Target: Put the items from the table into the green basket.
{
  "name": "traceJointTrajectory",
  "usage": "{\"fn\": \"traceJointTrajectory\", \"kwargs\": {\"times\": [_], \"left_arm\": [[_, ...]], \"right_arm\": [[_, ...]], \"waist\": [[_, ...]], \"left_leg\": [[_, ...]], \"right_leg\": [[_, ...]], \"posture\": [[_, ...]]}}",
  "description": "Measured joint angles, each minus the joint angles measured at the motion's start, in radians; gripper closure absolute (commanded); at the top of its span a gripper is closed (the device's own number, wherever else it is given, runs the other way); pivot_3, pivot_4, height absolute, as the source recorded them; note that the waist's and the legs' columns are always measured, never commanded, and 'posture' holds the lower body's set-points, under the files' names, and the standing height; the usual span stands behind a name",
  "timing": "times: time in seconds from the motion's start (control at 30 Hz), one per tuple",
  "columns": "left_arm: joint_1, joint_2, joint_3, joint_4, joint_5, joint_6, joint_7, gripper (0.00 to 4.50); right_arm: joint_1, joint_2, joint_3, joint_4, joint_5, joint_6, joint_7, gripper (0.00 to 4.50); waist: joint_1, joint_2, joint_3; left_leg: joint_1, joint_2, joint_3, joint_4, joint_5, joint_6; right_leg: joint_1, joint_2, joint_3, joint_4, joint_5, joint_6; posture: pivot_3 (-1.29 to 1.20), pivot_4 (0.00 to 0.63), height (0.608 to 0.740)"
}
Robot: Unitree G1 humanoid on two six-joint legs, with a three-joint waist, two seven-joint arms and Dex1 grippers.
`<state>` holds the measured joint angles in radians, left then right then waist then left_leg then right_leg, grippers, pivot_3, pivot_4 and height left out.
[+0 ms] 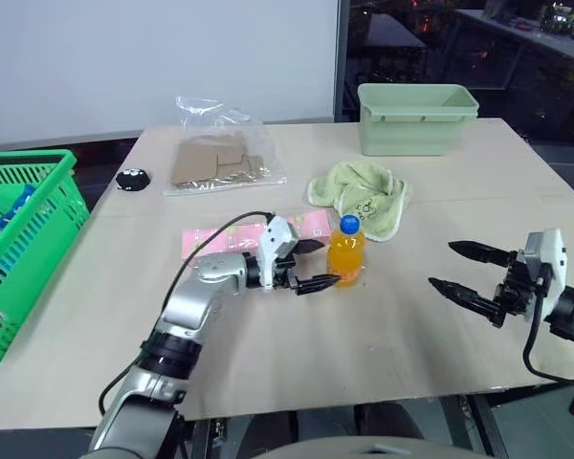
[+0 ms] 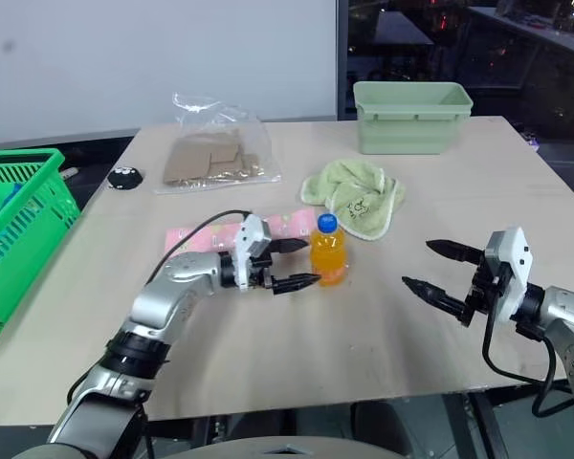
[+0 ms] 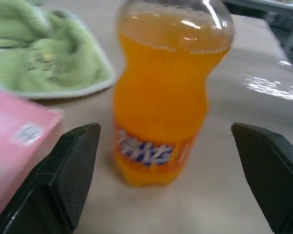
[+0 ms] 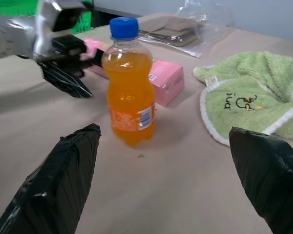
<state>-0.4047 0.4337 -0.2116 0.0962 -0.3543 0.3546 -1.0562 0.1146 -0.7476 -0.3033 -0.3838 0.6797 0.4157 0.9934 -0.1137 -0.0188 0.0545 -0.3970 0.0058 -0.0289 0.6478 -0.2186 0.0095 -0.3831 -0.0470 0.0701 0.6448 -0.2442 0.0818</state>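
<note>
The small orange drink bottle (image 1: 346,253) with a blue cap stands upright near the middle of the table (image 1: 392,335). My left gripper (image 1: 327,263) is open and level, its fingertips (image 3: 73,170) reaching the bottle's left side, and the bottle (image 3: 161,97) is centred in the gap. The long pink box (image 1: 203,239) lies flat behind that arm. The pale green towel (image 1: 359,196) is crumpled just beyond the bottle. The clear bag of brown card pieces (image 1: 215,158) lies at the far left. My right gripper (image 1: 442,264) hovers open to the bottle's right, pointing at it. The green basket (image 1: 19,249) stands off the table's left edge.
A pale green solid-walled tub (image 1: 416,117) stands at the table's far edge, right of centre. A small black round object (image 1: 131,179) lies near the far left edge beside the bag. The basket holds some items.
</note>
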Motion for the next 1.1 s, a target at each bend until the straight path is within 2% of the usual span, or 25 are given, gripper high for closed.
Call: {"fn": "traceJointTrajectory", "kwargs": {"times": [0.2,0.57,0.7,0.77,1.1], "left_arm": [[-0.087,-0.052,-0.014,0.164,0.032,-0.084,-0.073,0.05],[-0.172,-0.171,-0.043,0.37,0.124,-0.233,-0.078,0.05],[-0.19,-0.2,-0.036,0.427,0.156,-0.307,-0.064,1.05],[-0.204,-0.218,-0.033,0.469,0.173,-0.346,-0.051,1.27],[-0.215,-0.24,-0.018,0.512,0.194,-0.39,-0.048,1.35]], "right_arm": [[0.045,-0.007,-0.038,-0.033,0.006,0.013,-0.016,0.0],[0.119,-0.012,-0.09,-0.113,0.03,0.041,-0.063,0.0],[0.127,-0.012,-0.099,-0.118,0.035,0.041,-0.07,0.0],[0.128,-0.011,-0.1,-0.118,0.036,0.041,-0.075,0.0],[0.145,-0.009,-0.115,-0.119,0.057,0.04,-0.082,0.0]], "waist": [[-0.028,0.001,-0.001],[-0.095,0.002,-0.001],[-0.113,0.002,-0.001],[-0.121,0.002,-0.001],[-0.133,0.002,-0.001]], "left_leg": [[0.0,0.0,0.0,0.0,0.0,0.0],[0.0,0.0,-0.002,0.0,-0.001,0.001],[0.0,0.0,-0.002,0.0,-0.001,0.001],[0.0,0.0,-0.002,0.0,-0.001,0.001],[0.0,0.0,-0.003,0.0,-0.001,0.001]], "right_leg": [[0.001,0.0,0.0,-0.001,0.0,0.0],[0.003,0.0,0.0,-0.002,-0.001,0.001],[0.003,0.0,0.0,-0.002,0.0,0.002],[0.003,0.0,-0.001,-0.002,0.0,0.003],[0.003,0.0,-0.001,-0.003,0.0,0.003]], "posture": [[-0.27,0.003,0.74],[-0.31,0.014,0.74],[-0.32,0.011,0.74],[-0.32,0.01,0.74],[-0.31,0.008,0.74]]}}
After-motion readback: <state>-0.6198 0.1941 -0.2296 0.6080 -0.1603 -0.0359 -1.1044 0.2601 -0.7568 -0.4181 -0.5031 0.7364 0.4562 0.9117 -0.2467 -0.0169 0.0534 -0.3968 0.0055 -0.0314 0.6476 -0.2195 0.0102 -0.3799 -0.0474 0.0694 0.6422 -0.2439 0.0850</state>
